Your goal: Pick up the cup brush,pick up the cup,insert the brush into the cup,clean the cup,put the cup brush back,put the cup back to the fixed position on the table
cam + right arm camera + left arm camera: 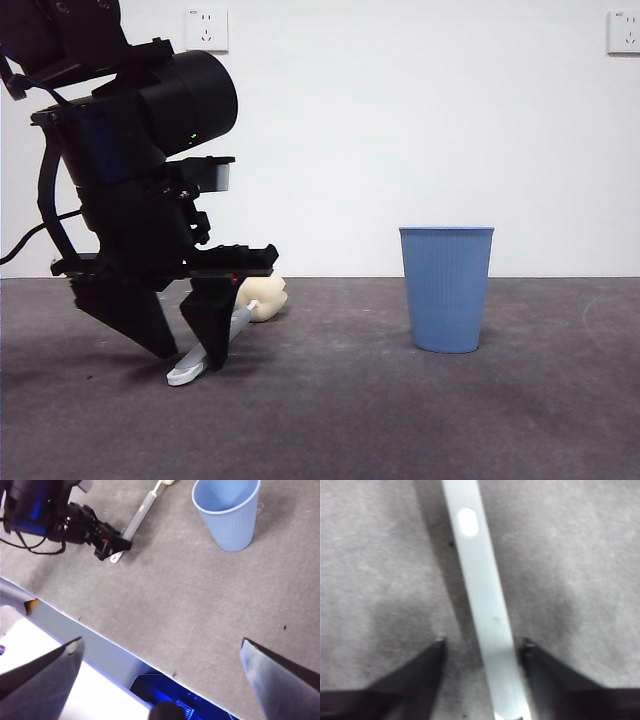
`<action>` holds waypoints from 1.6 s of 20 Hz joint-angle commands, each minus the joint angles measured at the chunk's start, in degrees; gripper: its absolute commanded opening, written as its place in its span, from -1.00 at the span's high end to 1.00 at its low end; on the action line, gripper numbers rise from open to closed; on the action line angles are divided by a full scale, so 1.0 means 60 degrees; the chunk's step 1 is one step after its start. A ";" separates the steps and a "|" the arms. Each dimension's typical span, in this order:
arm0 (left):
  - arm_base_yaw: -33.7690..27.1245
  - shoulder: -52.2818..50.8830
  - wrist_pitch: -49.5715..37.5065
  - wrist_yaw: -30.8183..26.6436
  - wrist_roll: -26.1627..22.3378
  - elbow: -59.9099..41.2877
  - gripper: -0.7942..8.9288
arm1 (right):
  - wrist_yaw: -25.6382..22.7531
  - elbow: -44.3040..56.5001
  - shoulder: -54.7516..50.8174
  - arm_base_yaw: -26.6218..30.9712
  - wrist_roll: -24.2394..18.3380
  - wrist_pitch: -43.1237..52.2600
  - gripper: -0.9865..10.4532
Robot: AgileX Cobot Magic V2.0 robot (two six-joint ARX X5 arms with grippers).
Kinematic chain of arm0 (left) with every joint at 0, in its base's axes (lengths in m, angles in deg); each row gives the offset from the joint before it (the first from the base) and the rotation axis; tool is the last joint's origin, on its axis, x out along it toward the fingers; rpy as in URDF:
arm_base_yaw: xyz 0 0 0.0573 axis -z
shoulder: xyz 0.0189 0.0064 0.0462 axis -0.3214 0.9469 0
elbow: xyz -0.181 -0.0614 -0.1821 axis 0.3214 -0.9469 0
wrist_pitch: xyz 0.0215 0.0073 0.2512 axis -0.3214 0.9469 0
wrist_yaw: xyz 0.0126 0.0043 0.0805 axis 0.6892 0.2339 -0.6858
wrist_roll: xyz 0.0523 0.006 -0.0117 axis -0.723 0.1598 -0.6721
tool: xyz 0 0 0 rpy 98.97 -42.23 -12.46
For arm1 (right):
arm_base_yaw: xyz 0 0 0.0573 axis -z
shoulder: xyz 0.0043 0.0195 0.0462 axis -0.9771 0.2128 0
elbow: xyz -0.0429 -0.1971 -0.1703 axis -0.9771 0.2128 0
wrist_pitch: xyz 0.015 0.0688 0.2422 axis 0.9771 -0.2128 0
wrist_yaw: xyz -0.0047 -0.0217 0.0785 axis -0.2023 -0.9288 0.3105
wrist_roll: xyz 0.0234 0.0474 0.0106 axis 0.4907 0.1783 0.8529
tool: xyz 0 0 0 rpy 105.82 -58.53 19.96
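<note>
No writing is showing anywhere. The dark grey table [400, 420] is sitting before a white wall with two sockets [206, 29]. The cup brush [235, 325] is lying flat, sponge head toward the wall, with the left gripper [482, 647] straddling its handle, jaws spread. The cup [446, 288] is standing upright, well apart. The right gripper [160, 652] is hanging open near the front edge.

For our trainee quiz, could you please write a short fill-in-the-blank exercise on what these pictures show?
1. The left gripper has its jaws open on either side of the cup brush's grey ____.
2. The cup stands upright on the table and its colour is ____.
3. The brush's sponge head lies on the table, and its colour is ____.
4. The right gripper hangs open and holds ____.

Missing words: handle; blue; cream-yellow; nothing
</note>
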 commanded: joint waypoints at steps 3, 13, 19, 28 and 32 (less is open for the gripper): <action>0.0069 0.0033 0.0568 0.0160 0.0051 -0.0044 0.85 | 0.0007 -0.0025 -0.0004 -0.0029 0.0430 0.0058 -0.31; 0.0062 -0.2466 0.1840 0.0127 -0.0499 -0.0044 0.85 | 0.0011 -0.0004 0.0761 -0.0029 0.1038 0.1249 -0.31; 0.0062 -0.5104 0.3304 0.0164 -0.0951 -0.0044 0.85 | -0.0401 0.1151 0.2171 -0.1093 0.1763 0.4302 -0.31; 0.0062 -0.6958 0.5002 0.0131 -0.1191 -0.0044 0.85 | -0.5366 0.2852 0.4707 -0.4186 0.2543 0.9143 -0.30; 0.0062 -0.7260 0.5300 0.0131 -0.1202 -0.0044 0.85 | -0.5759 0.2874 0.6069 -0.4160 0.2237 1.0699 -0.31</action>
